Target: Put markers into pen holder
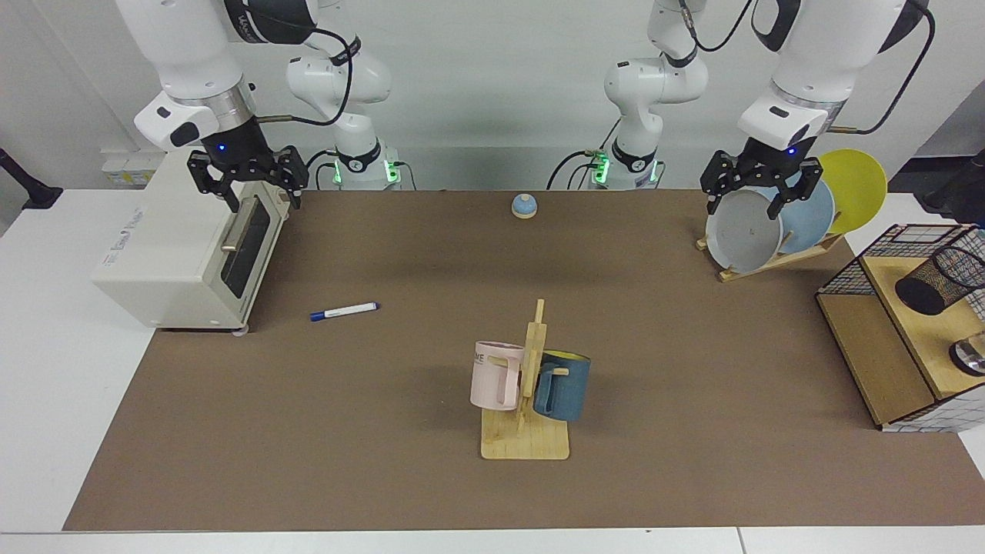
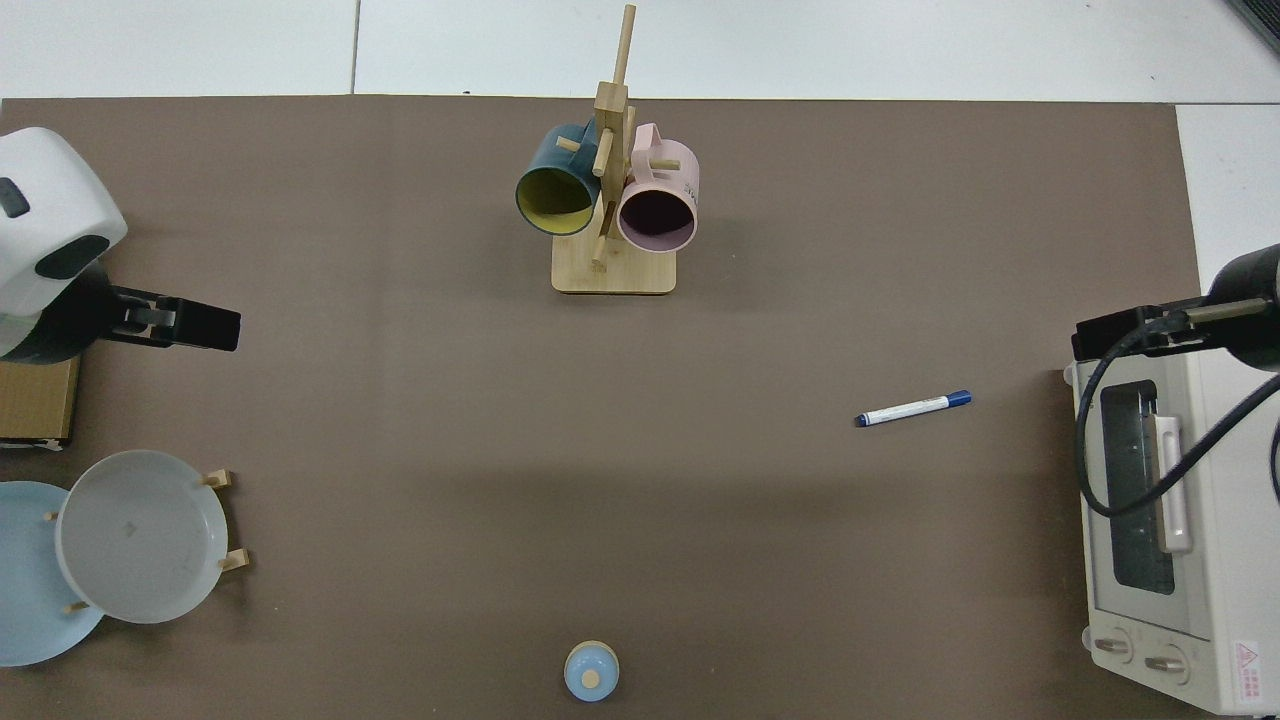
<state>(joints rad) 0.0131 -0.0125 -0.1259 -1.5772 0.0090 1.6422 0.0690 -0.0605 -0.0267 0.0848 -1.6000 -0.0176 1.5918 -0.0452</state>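
Counted on the table: one marker (image 1: pixel 344 311), one pen holder (image 1: pixel 940 281) lying inside one wire basket (image 1: pixel 843 271). One toaster oven (image 1: pixel 185 246). One wooden mug rack (image 1: pixel 528 415) carrying two mugs, one pink (image 1: pixel 494 375) and one dark blue (image 1: pixel 564 385). Three plates on one stand: grey (image 1: pixel 742 231), light blue (image 1: pixel 812 211), yellow (image 1: pixel 854 185). One small blue knob (image 1: pixel 524 205). Possibly one metal item (image 1: pixel 969 355) in the basket, partly cut off.

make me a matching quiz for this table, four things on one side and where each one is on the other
Things:
1. marker
2. pen holder
3. pink mug
4. grey plate

Places:
A. hanging on the mug tree
B. lying in the wire basket
C. flat on the brown mat near the toaster oven
D. leaning in the wooden plate rack

Pairs: 1-C, 2-B, 3-A, 4-D
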